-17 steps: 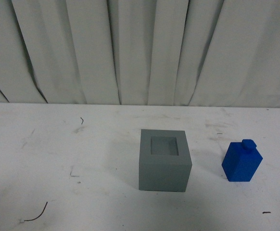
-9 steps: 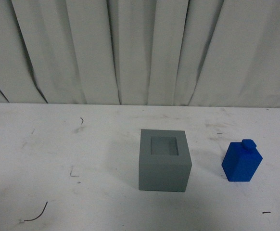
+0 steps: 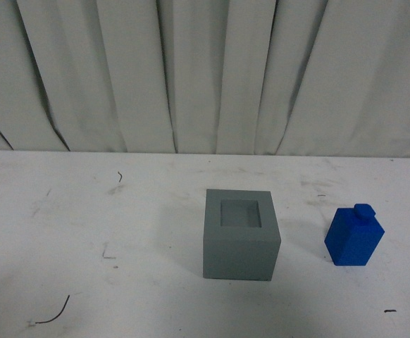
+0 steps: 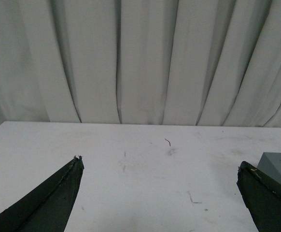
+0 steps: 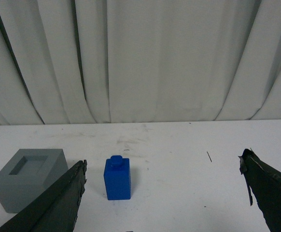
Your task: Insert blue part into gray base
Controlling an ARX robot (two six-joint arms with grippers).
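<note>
The gray base (image 3: 241, 234) stands on the white table near the middle, its square recess facing up and holding nothing. The blue part (image 3: 354, 236) stands upright to its right, knob on top, a short gap away. Neither arm shows in the front view. In the right wrist view the blue part (image 5: 117, 178) stands ahead of my open right gripper (image 5: 163, 162), closer to one dark finger, with the gray base (image 5: 28, 178) beyond that finger. My left gripper (image 4: 158, 162) is open over bare table; a corner of the gray base (image 4: 280, 167) peeks past one finger.
A white table (image 3: 85, 211) with scuffs and small dark marks carries both objects. White pleated curtains (image 3: 205, 70) hang along its far edge. A thin dark curl (image 3: 53, 315) lies near the front left.
</note>
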